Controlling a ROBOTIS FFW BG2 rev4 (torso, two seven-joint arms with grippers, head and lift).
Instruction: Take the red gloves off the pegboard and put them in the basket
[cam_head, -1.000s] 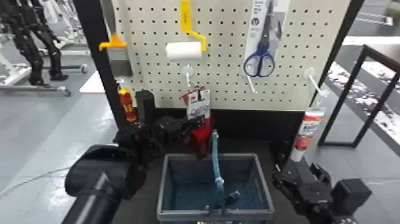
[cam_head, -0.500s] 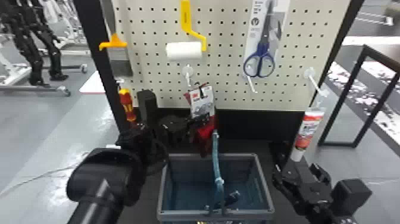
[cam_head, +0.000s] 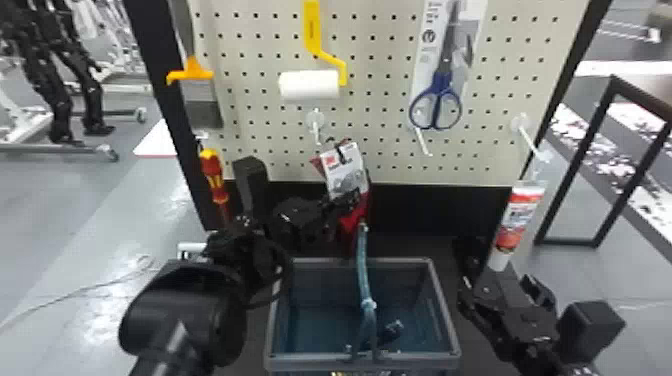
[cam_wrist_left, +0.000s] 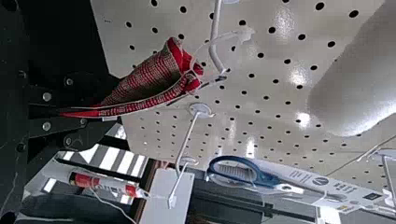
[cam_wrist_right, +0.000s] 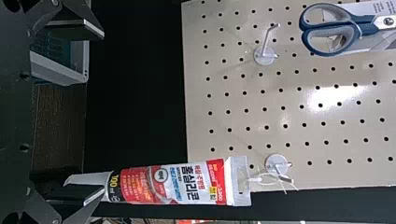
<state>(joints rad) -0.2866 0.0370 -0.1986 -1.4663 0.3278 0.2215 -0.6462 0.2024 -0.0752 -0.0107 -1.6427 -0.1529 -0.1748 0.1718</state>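
Note:
My left gripper (cam_head: 345, 205) is shut on the lower part of the red gloves (cam_head: 358, 212), whose white card tilts in front of the pegboard, just below and right of a white hook. In the left wrist view the gripper (cam_wrist_left: 63, 112) pinches the end of the gloves (cam_wrist_left: 144, 81); their clear tie loops beside the hook (cam_wrist_left: 215, 51), and I cannot tell if it still hangs there. The basket (cam_head: 440, 300) stands below. My right gripper (cam_head: 500, 290) is parked right of the basket; in the right wrist view the gripper (cam_wrist_right: 97, 112) stands open with nothing held.
A sealant tube (cam_head: 517, 215) hangs close to the right gripper. Scissors (cam_head: 437, 105), a paint roller (cam_head: 310, 84) and a scraper (cam_head: 192, 72) hang higher on the pegboard (cam_head: 380, 135). A screwdriver (cam_head: 212, 170) is beside the left arm. The basket's handle (cam_head: 364, 270) stands up.
The left gripper has moved a little to the right with the gloves, and their card has shifted right and slightly up and tilted more. The right arm and basket have kept still.

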